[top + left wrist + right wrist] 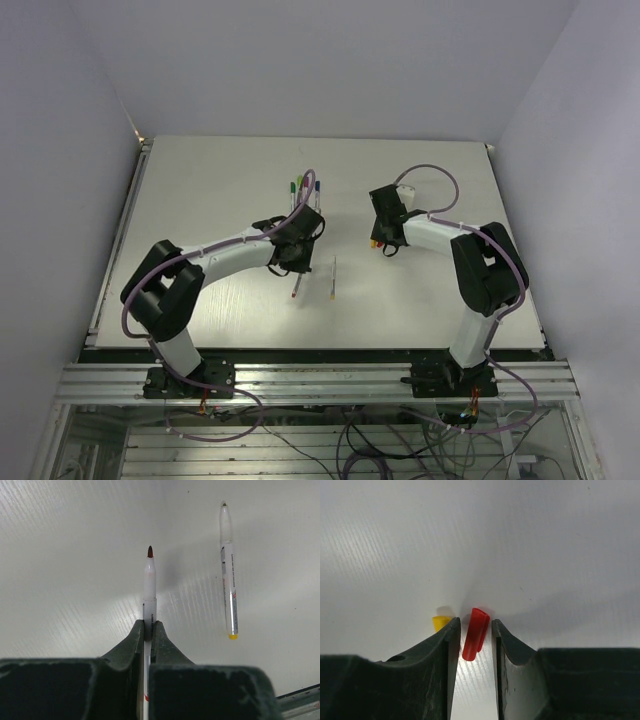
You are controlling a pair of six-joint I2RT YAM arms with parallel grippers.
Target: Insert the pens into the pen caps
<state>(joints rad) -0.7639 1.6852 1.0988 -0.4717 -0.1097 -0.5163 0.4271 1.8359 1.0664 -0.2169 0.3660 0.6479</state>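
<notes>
My left gripper (149, 625) (293, 268) is shut on a thin white pen (149, 585) whose dark red tip sticks out past the fingertips, above the table. A second pen (228, 575) (331, 278) with a yellow end lies flat on the table to its right. My right gripper (474, 624) (383, 246) is down at the table with its jaws open on either side of a red pen cap (476, 632), which lies on the table with a small gap on each side. A yellow pen cap (441, 622) sits just outside the left finger.
Four more pens (303, 188) with green, purple and blue ends lie side by side just beyond the left gripper. The white table (200, 200) has a metal rail along its near edge, and grey walls stand on both sides.
</notes>
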